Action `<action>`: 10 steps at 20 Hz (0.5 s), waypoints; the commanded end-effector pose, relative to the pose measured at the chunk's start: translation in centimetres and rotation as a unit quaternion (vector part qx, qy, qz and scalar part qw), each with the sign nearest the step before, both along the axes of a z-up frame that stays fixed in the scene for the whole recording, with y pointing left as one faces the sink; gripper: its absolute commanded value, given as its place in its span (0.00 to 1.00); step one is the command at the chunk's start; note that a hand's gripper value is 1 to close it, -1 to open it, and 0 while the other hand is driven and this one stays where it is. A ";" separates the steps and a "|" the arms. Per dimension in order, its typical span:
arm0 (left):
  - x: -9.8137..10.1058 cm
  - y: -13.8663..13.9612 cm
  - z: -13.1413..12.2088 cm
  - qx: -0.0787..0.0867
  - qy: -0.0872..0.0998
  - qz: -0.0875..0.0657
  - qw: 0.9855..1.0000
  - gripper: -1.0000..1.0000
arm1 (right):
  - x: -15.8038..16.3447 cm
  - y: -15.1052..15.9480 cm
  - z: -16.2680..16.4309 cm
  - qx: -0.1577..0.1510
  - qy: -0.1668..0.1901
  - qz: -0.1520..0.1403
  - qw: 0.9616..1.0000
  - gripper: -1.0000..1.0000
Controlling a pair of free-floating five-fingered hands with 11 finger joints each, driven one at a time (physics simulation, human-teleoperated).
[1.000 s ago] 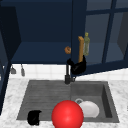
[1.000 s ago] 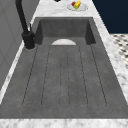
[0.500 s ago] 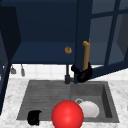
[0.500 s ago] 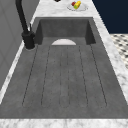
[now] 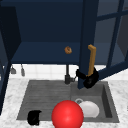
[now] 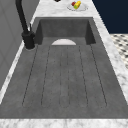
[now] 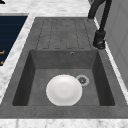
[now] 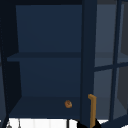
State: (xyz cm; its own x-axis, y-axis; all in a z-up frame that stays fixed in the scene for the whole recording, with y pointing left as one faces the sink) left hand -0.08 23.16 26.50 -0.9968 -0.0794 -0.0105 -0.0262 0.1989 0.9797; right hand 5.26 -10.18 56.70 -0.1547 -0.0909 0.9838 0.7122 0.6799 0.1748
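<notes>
Going left to right: the left robot hand (image 5: 34, 117) hangs low at the front left of the grey sink (image 5: 37, 92), fingers curled on nothing, well away from the action. The right robot hand (image 5: 88, 78) is wrapped around the bottom end of the upright tan wooden handle (image 5: 91, 60) on the open dark blue cabinet door (image 5: 87, 37); the handle's long axis runs straight up from that robot hand.

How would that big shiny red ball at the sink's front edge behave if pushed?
The big shiny red ball would probably roll readily, being round and smooth. It may drop into the dark grey sink basin beside the round white plate.
</notes>
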 end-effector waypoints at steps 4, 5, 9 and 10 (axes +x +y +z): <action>0.0 0.0 0.0 0.000 0.000 0.000 1.000 0.50 | -2.9 -3.6 0.1 0.005 -0.008 0.033 0.999 1.00; 0.0 0.0 0.0 0.000 0.000 0.000 1.000 0.50 | -3.4 -4.0 0.1 0.002 -0.008 0.039 0.999 1.00; 0.0 0.0 0.0 0.000 0.000 0.000 1.000 0.50 | -5.1 -5.8 -0.1 0.002 -0.010 0.063 0.998 1.00; 0.0 0.0 0.0 0.000 0.000 0.000 1.000 0.50 | -5.6 -6.2 -0.1 0.003 -0.011 0.069 0.998 1.00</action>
